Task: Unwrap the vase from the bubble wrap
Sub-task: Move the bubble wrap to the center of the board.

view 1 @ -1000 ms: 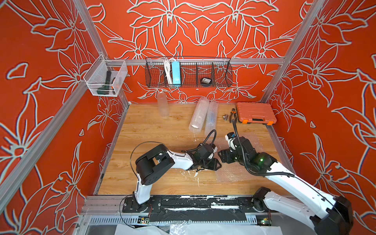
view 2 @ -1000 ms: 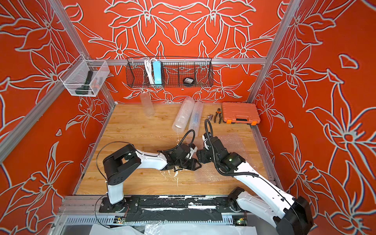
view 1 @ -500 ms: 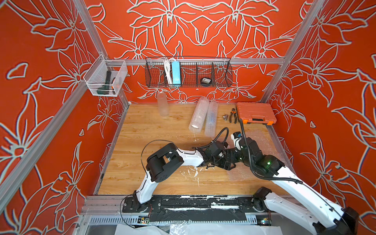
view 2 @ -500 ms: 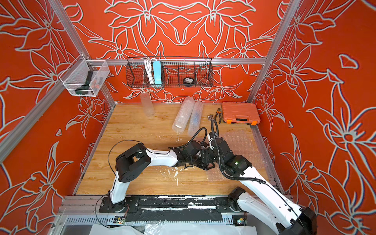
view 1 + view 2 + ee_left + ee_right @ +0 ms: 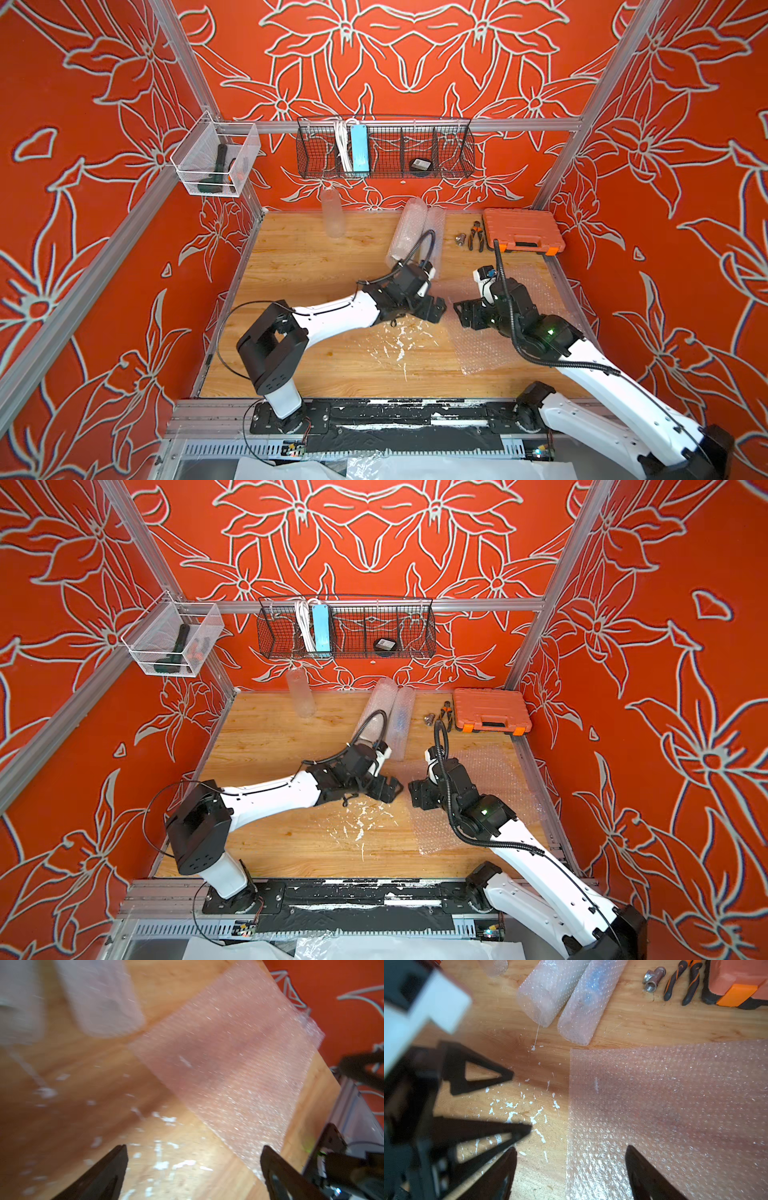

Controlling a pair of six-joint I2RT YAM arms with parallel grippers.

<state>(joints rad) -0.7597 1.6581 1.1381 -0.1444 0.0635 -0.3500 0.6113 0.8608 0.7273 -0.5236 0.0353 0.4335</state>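
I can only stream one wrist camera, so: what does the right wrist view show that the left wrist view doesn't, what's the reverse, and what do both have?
Only the right wrist view: the pliers, metal fitting, orange case and the left gripper, jaws apart and empty. Only the left wrist view: the red wall, the frame rail and part of the right arm. Both: the flat bubble wrap sheet on the wooden table, and the rolled bubble wrap tubes, sharp in the right wrist view, blurred in the left.
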